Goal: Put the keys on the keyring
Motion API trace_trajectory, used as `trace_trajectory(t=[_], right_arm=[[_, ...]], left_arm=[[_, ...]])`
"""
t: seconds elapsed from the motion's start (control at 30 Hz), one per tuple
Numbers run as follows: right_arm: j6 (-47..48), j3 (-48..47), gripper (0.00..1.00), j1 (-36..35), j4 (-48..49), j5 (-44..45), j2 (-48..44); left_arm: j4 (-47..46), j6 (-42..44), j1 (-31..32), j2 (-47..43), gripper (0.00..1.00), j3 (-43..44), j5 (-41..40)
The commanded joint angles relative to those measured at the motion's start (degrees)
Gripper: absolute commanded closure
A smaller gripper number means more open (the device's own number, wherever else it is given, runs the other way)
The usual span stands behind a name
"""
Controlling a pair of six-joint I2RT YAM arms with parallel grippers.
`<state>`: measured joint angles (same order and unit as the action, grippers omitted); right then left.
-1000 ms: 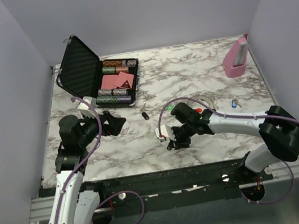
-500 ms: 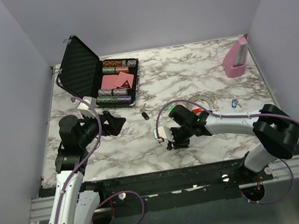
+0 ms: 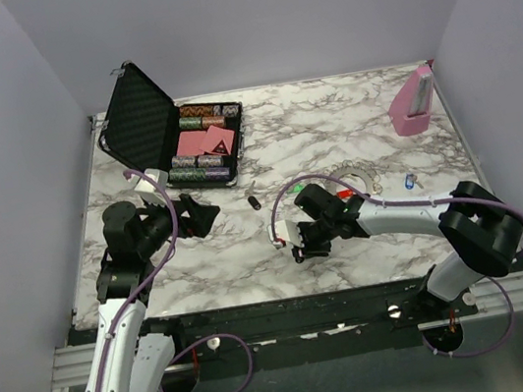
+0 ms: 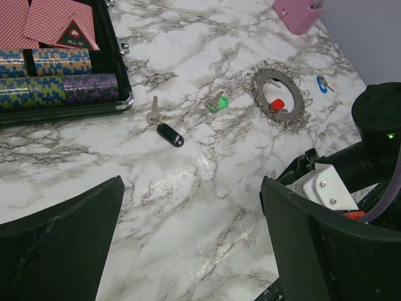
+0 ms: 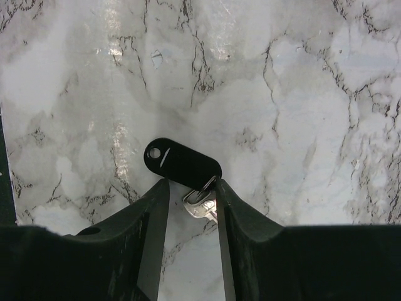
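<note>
My right arm has slid a little left. A black-headed key (image 5: 183,164) sits at my right gripper's (image 5: 192,185) tips, blade between narrow jaws; I cannot tell if they pinch it. The keyring (image 4: 266,75) lies off to that gripper's right. My left gripper (image 4: 191,188), far to its left, gapes wide.

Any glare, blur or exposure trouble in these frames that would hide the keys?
Top external: even light, sharp, though the blue key is a mere speck. Left wrist: a sheen on the marble table hides no key; the left gripper's fingers are dark, featureless. Right wrist: glare streaks along the top, marble slightly soft, the black key crisp between the right gripper's underexposed fingers.
</note>
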<state>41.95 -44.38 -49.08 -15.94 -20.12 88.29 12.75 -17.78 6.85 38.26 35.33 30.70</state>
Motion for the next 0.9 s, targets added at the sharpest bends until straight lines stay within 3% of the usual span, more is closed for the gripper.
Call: trace_trajectory(t=[0.0, 0.87], right_arm=[[-0.56, 0.44, 0.57, -0.4, 0.39, 1.49, 0.74], [-1.44, -1.67, 0.6, 1.09, -2.77, -0.97, -0.22]], left_arm=[[-0.62, 0.73, -0.26, -0.47, 0.01, 1.49, 0.15], [-0.62, 0.73, -0.44, -0.55, 0.01, 1.41, 0.24]])
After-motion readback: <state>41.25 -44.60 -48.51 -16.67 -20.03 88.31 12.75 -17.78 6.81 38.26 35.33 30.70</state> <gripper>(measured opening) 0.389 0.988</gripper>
